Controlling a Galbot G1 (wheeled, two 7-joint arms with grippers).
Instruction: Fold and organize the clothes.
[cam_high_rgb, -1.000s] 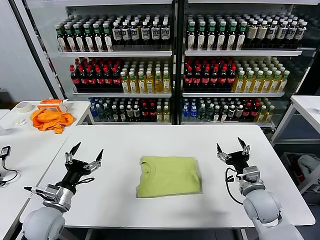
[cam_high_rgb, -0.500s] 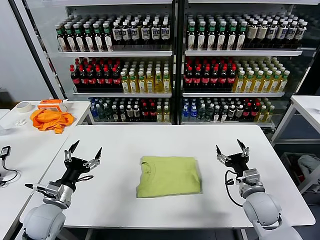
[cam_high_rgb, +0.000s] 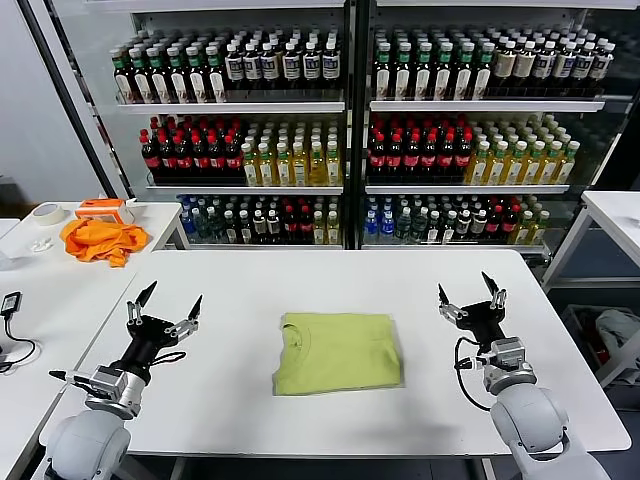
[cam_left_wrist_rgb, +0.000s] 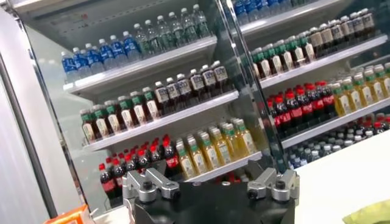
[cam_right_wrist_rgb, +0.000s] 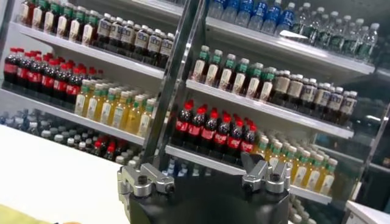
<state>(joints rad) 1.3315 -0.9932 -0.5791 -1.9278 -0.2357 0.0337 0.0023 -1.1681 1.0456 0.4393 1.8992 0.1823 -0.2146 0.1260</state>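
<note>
Item: T-shirt (cam_high_rgb: 338, 352), lime yellow-green, short-sleeved. Already folded into a compact rectangle, collar end toward the left gripper's side, lying flat on the white table (cam_high_rgb: 330, 275). Long axis running across, from one gripper toward the other. No print visible on the upper face.

Left gripper (cam_high_rgb: 166, 307): fingers spread wide, empty, raised above the table surface, tips pointing away from the robot. T-shirt inboard of it, toward the right arm, and slightly nearer the robot's body; well apart, no contact.

Right gripper (cam_high_rgb: 471, 300): fingers spread wide, empty, likewise raised. T-shirt inboard of it, toward the left arm, slightly nearer the body; well apart.

Relation governing the next move: garment centred between the two grippers, neither arm clearly nearer; short edges facing the grippers. Judged: folding essentially complete; any remaining tidying or shifting reachable equally from either side, by an inward and downward approach.

Also present: orange cloth (cam_high_rgb: 100, 240) on a side table beyond the left gripper, not part of the job. Bottle shelves (cam_high_rgb: 345, 110) behind.
</note>
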